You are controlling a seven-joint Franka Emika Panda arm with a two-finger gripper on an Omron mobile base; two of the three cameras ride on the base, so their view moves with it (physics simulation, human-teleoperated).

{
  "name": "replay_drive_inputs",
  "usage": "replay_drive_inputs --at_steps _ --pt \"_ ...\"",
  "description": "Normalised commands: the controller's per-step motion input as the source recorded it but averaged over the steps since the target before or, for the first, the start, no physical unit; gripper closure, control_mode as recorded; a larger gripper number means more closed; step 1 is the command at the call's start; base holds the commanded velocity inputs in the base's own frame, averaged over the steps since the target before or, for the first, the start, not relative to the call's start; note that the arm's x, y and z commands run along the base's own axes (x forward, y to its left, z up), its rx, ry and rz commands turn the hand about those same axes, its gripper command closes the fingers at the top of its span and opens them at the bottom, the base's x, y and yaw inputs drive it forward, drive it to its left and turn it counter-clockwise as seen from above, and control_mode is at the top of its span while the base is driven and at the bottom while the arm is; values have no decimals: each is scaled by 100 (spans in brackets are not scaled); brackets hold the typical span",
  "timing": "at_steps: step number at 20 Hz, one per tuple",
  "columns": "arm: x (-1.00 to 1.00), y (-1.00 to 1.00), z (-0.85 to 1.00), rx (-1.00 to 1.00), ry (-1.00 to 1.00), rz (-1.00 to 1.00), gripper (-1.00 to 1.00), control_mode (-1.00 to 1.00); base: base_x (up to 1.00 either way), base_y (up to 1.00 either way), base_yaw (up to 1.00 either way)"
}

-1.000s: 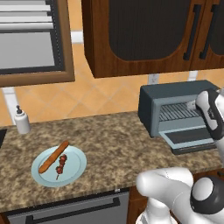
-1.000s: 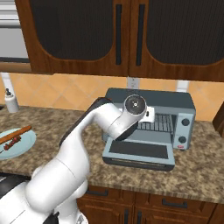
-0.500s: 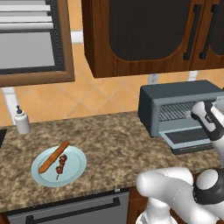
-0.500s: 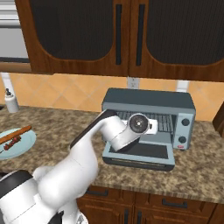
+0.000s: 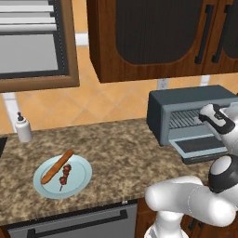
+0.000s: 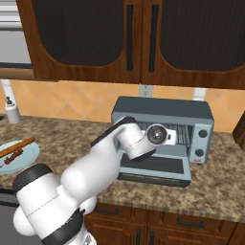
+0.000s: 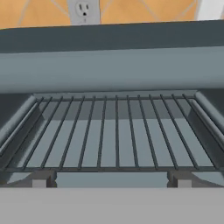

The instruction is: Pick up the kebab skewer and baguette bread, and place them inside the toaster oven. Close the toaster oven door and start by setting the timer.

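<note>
Left base view: your gripper (image 5: 208, 116), jaws spread wide and empty, sits at the toaster oven (image 5: 186, 104) mouth, above the lowered toaster oven door (image 5: 202, 148); the baguette bread (image 5: 56, 166) and kebab skewer (image 5: 64, 175) lie side by side on the plate (image 5: 80, 179). Right base view: the door lies flat on the counter (image 6: 215, 186). Hand view: you face the wire rack (image 7: 111, 135).
</note>
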Motion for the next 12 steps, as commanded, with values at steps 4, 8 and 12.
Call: replay_drive_inputs --at_steps 4,8,12 --pt "2 -6 -44 0 -5 0 -100 -100 0 0 0" --pt "22 0 0 0 0 -1 -100 -100 0 0 0" --pt "30 0 0 0 0 0 -100 -100 0 0 0"
